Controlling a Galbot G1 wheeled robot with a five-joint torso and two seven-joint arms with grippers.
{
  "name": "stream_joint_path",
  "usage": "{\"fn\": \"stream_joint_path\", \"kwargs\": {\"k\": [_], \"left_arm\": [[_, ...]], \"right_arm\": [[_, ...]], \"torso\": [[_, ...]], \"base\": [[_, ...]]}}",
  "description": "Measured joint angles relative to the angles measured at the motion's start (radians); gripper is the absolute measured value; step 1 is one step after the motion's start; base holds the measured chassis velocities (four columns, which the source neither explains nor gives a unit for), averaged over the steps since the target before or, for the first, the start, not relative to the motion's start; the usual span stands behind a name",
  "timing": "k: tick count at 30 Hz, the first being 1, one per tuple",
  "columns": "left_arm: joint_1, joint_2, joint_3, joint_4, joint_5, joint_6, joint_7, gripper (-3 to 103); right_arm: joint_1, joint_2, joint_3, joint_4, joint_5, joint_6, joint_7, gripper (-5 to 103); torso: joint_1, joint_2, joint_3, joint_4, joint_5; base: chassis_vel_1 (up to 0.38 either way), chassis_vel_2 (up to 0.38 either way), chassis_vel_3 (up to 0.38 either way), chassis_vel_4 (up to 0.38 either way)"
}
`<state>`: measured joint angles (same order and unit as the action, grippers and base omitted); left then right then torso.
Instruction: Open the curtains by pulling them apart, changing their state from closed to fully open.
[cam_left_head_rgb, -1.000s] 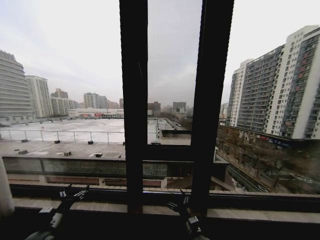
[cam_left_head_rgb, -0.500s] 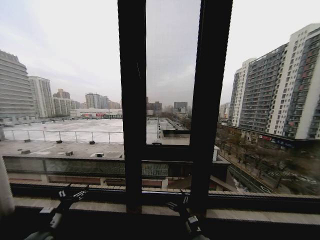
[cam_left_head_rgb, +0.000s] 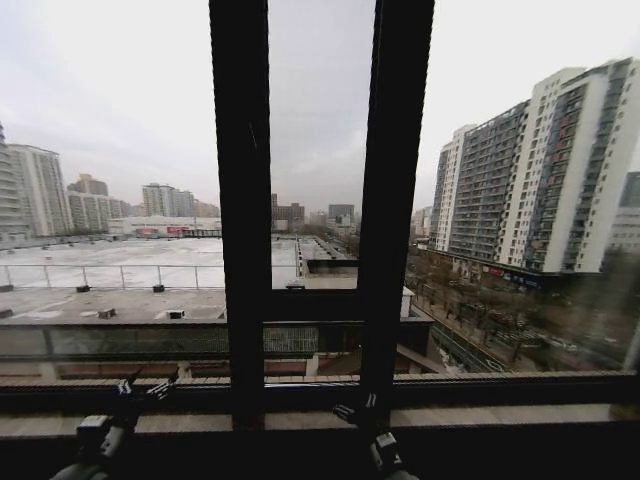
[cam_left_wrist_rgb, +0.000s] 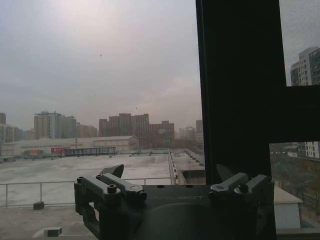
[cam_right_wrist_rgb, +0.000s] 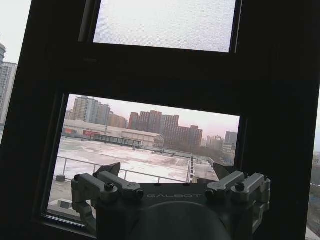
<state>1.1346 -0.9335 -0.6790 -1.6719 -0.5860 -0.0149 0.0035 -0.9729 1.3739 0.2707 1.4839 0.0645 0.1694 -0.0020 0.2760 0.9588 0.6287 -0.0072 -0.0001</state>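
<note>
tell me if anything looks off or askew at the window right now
Nothing stands out. The black window frame stands straight, the glass looks intact, and both grippers, left and right, sit low by the sill, open and holding nothing.

head faces window frame (cam_left_head_rgb: 240, 250) (wrists closer)

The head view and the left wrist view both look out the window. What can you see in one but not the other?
Head view alone: the right gripper low by the sill. Both: a red sign on a low building, seen closer up in the left wrist view; the left gripper, open and empty, the black window frame bars, the flat rooftop and grey sky.
</note>
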Motion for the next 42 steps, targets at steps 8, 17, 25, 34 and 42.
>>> {"fn": "stream_joint_path", "kwargs": {"k": [8,17,25,34,42], "left_arm": [[-0.002,0.001,0.000,0.006,-0.013,0.000,-0.003,100],[-0.004,0.004,0.003,0.006,-0.028,0.007,-0.005,100],[0.003,0.006,0.006,-0.002,-0.029,0.022,-0.012,100],[0.014,0.006,-0.004,-0.010,-0.030,0.023,-0.017,100],[0.017,0.006,-0.005,-0.013,-0.032,0.023,-0.021,100]], "right_arm": [[-0.011,0.000,-0.008,0.014,0.000,0.000,-0.003,100],[-0.035,0.000,-0.016,0.040,0.002,-0.002,-0.004,100],[-0.042,0.000,-0.015,0.046,0.005,-0.002,-0.004,100],[-0.045,0.000,-0.015,0.053,0.006,-0.003,-0.005,100],[-0.052,0.000,-0.014,0.061,0.008,-0.003,-0.005,100]], "torso": [[0.000,0.000,0.000,0.0006,0.0000],[0.000,0.000,0.000,0.0003,0.0001],[0.000,0.000,0.000,0.0003,0.0001],[0.000,0.000,0.000,0.0004,0.0001],[0.000,0.000,0.000,0.0004,0.0000]], "base": [[0.000,0.000,0.000,0.000],[0.000,0.000,0.000,0.000],[0.000,0.000,0.000,0.000],[0.000,0.000,0.000,0.000],[0.000,0.000,0.000,0.000]]}}
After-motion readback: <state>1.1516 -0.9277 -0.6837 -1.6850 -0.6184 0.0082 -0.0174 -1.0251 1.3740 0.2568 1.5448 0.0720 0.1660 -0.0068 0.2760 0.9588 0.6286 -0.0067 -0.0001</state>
